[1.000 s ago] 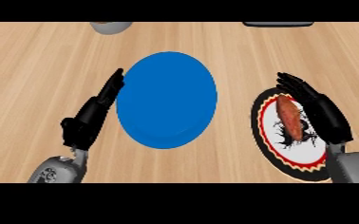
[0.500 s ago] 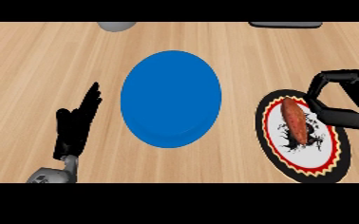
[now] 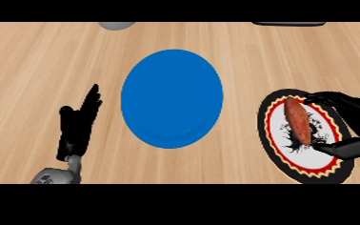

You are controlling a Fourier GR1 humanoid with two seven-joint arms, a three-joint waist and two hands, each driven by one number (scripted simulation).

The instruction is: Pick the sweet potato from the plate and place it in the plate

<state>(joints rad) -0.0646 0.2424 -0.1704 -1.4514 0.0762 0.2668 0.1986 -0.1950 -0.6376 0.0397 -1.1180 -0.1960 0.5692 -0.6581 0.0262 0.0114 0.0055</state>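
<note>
Right hand (image 3: pixel 337 124) has swung in from the right edge and now brackets the sweet potato (image 3: pixel 297 125): fingers curve over the far end, thumb sits at the near right, spread wide, nothing held yet. A second ago it lay straighter along the plate's right side, so this looks like the pre-grasp closing in. The sweet potato still lies lengthwise on the patterned plate (image 3: pixel 277 150) (red-and-yellow rim, white centre), near right of the counter (image 3: pixel 56 57). Blue plate (image 3: pixel 172 97), the likely target, sits centre, well apart to the left, nothing on it. Left hand (image 3: pixel 77 124) has dropped back toward the near left, fingers straight, resting, holding nothing. A grey object (image 3: pixel 116 25) and a dark object (image 3: pixel 288 23) show at the far edge (both cut off, can't identify). Next call: close on the potato and lift.
</note>
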